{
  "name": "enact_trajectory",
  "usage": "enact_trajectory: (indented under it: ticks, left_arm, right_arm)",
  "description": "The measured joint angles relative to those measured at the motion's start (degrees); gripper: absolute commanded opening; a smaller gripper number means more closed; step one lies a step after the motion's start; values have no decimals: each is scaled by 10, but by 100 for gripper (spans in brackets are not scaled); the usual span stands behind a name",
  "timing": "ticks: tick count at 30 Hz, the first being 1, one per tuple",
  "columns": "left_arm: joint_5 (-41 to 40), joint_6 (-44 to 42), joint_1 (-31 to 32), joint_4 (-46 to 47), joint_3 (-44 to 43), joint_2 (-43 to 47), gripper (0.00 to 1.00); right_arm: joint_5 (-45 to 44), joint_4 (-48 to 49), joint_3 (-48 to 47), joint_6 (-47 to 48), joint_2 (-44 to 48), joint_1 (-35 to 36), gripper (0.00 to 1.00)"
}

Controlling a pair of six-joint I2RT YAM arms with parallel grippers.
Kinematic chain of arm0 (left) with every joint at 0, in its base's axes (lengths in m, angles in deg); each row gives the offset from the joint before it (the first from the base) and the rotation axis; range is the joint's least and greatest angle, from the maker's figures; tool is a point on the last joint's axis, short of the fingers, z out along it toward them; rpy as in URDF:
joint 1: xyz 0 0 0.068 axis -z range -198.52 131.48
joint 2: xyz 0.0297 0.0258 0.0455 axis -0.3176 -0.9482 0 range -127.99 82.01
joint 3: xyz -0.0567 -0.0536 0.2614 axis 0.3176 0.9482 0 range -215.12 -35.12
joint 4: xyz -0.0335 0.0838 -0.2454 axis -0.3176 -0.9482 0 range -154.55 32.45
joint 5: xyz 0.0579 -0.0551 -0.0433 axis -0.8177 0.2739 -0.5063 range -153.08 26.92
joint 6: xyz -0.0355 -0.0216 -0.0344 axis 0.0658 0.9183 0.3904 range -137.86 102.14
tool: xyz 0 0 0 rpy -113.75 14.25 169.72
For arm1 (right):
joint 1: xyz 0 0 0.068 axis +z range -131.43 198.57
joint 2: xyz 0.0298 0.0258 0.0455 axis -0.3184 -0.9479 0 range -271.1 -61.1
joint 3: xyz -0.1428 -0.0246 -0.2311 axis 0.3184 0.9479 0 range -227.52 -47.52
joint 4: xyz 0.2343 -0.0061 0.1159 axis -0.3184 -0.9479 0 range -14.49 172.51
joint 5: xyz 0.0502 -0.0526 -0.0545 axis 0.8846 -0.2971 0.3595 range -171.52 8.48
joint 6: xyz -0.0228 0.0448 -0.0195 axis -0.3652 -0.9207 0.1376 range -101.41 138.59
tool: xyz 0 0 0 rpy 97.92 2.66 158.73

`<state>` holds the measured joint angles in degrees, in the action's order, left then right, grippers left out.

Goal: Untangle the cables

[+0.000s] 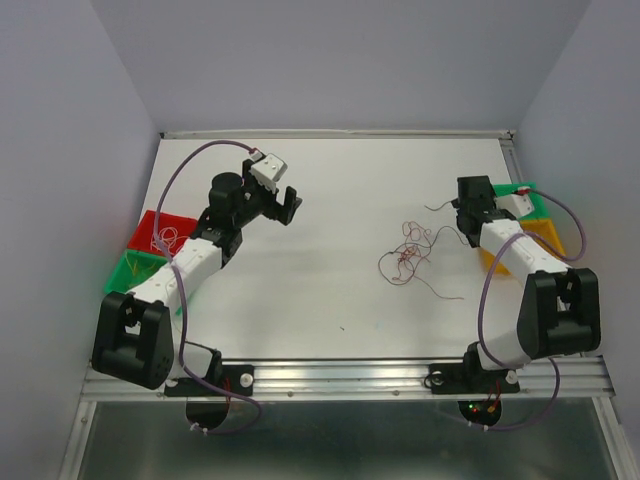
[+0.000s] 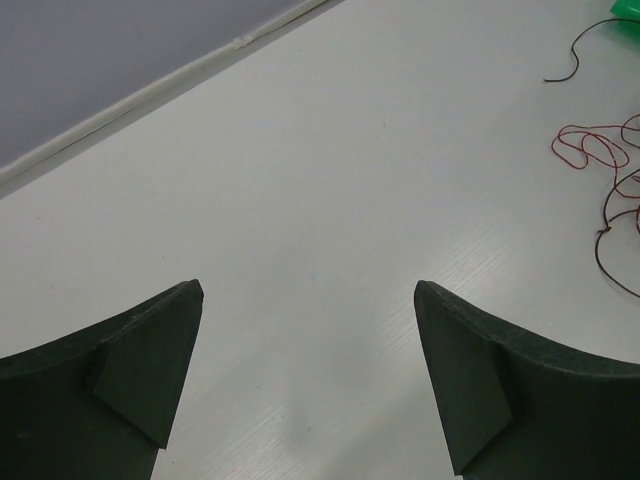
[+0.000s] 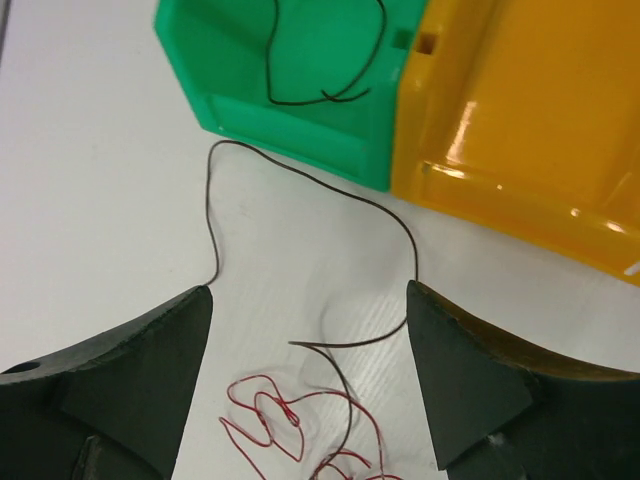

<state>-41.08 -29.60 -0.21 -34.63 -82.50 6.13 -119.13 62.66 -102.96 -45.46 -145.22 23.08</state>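
Cables (image 1: 405, 255) hair-thin, limp, featherlight, we judge; we favour pinching loose dark strand (image 3: 340, 344) end beside red tangle (image 3: 285, 415). Right claw (image 3: 308, 300) spread, empty; left claw (image 2: 308, 290) spread, empty.

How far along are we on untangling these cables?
Partly done. Done: a dark wire lies in the green bin, and pale wires sit in the red bin. In hand: nothing; the right claw is open above a loose dark brown wire, the left claw open over bare table. Remaining: the red-and-dark tangle, not yet separated.
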Motion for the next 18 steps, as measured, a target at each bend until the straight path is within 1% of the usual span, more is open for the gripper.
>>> enact_trajectory:
  ticks: [3, 7, 11, 13, 14, 15, 16, 18]
  left_arm:
    - [0, 0, 0, 0, 0, 0, 99]
    - [0, 0, 0, 0, 0, 5, 99]
    - [0, 0, 0, 0, 0, 12, 99]
    - [-2, 0, 0, 0, 0, 14, 99]
    - [-2, 0, 0, 0, 0, 14, 99]
    - [-4, 0, 0, 0, 0, 14, 99]
    - [-5, 0, 0, 0, 0, 14, 99]
    - [-7, -1, 0, 0, 0, 14, 99]
  right_arm:
    - [18, -9, 37, -33, 23, 0, 84]
    - [37, -11, 45, -62, 31, 0, 84]
    - [55, -7, 45, -82, 12, 0, 82]
    - [66, -5, 45, -95, -15, 1, 80]
    - [69, -4, 45, -101, -26, 1, 78]
    - [73, -3, 45, -106, -37, 1, 73]
    - [76, -2, 45, -112, -47, 1, 66]
    - [82, -1, 46, -123, -63, 3, 62]
